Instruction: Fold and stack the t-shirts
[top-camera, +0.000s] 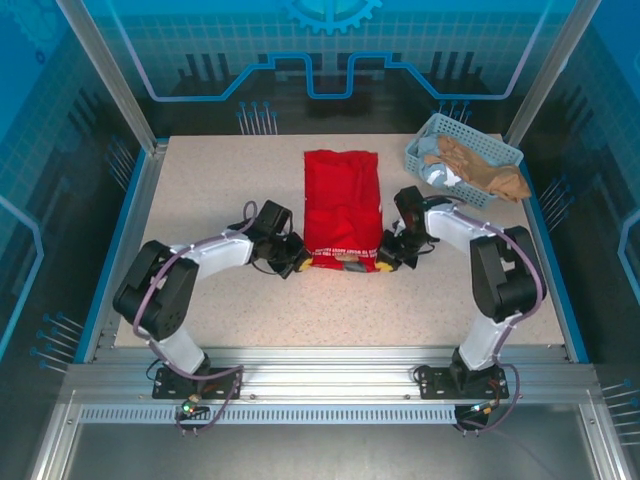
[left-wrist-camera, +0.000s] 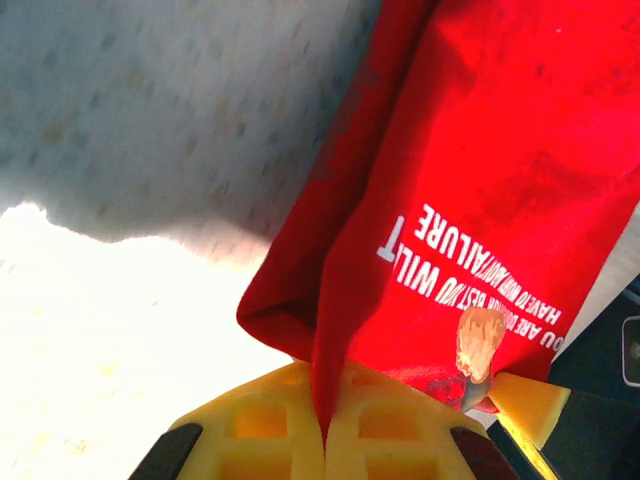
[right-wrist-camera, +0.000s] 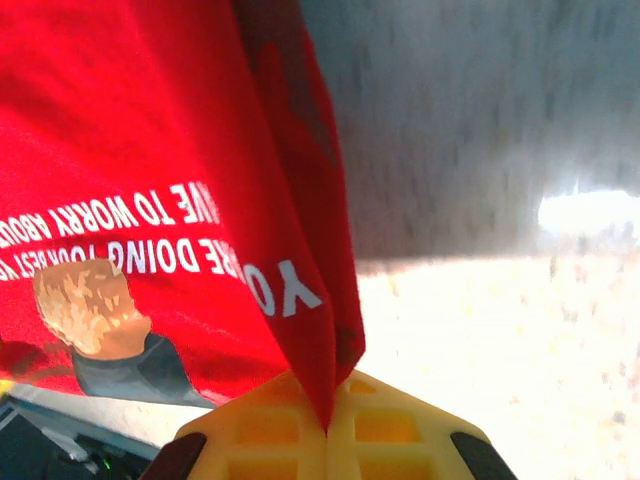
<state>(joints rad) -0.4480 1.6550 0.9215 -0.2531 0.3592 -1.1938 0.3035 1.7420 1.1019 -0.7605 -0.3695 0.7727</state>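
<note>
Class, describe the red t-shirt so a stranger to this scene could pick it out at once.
At the middle of the speckled table lies the red t-shirt, folded into a long strip. The left pincer and right pincer each pinch a near corner. Unlike the pale clothes in the blue basket at the far right, it is bright red with white lettering.

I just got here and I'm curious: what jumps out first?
The bright red t-shirt lies folded in the middle of the table, and the left gripper and right gripper each pinch one of its near corners. A pale blue basket of clothes sits at the far right corner.
</note>
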